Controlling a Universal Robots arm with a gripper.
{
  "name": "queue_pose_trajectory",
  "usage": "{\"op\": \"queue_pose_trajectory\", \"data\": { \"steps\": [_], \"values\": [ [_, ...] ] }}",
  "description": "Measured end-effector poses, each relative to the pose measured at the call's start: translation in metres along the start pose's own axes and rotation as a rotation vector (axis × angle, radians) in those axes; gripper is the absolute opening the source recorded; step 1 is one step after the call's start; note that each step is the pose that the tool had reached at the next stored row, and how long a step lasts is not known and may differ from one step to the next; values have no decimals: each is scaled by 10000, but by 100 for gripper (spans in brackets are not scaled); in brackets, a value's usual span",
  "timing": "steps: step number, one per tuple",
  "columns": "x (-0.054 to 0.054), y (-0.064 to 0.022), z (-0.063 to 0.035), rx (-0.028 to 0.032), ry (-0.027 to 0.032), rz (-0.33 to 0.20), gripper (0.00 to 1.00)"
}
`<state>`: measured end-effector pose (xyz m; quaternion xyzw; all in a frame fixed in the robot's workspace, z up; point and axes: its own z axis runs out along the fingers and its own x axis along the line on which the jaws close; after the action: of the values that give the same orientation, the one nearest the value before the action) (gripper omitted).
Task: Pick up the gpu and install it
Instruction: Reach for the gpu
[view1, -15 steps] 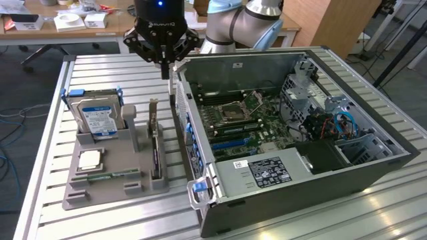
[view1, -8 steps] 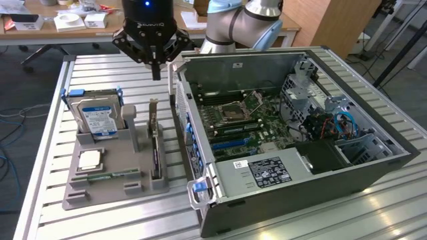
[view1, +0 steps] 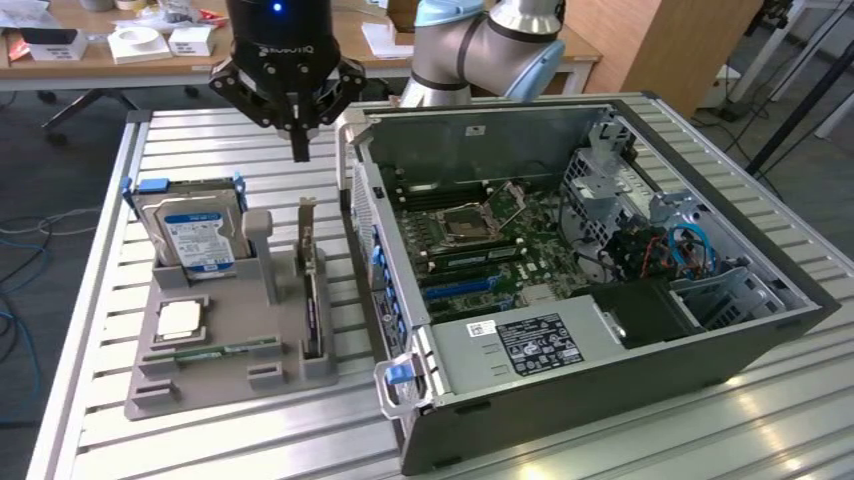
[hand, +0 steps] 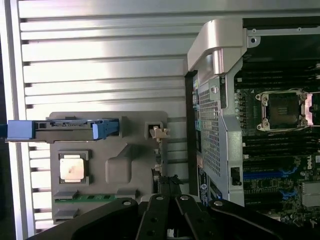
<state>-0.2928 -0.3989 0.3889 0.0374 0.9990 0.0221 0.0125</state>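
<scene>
- A robot arm's gripper (view1: 300, 150) hangs over the slatted aluminium table (view1: 667, 440), its jaws seemingly pressed together into one narrow tip and holding nothing. The pick-up step looks not yet begun.
- The gpu (view1: 311, 310) stands on edge in a slot of the grey parts holder (view1: 220, 300), lower than the jaws and well apart from them. Its silvery bracket (view1: 306, 222) is the end nearest the jaws.
- By this reading, a grasp calls for the jaws to part and line up across the card's thin upper edge. The edge is narrow, so there is little room for error.
- A blue-labelled hard drive (view1: 200, 235) stands upright in the same holder, further from the jaws' line than the card. A processor (view1: 180, 320) lies flat and a green memory stick (view1: 214, 350) stands on edge beyond it.
- The open computer case (view1: 747, 345) lies on the other side of the jaws, motherboard (view1: 467, 235) exposed. Its rear wall (view1: 367, 250) rises just beside the card's slot and could crowd one jaw during a descent.
</scene>
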Motion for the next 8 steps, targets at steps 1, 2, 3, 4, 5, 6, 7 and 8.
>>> {"op": "queue_pose_trajectory", "data": {
  "steps": [1,2,3,4,5,6,7,8],
  "values": [
    [0,0,0,1,0,0,10],
    [0,0,0,1,0,-1,10],
    [0,0,0,1,1,-1,10],
    [0,0,0,1,0,0,10],
    [0,0,0,1,0,0,10],
    [1,0,-1,1,1,0,10],
    [3,-4,-1,1,2,2,10],
    [3,-10,-1,1,2,1,10]
  ]
}}
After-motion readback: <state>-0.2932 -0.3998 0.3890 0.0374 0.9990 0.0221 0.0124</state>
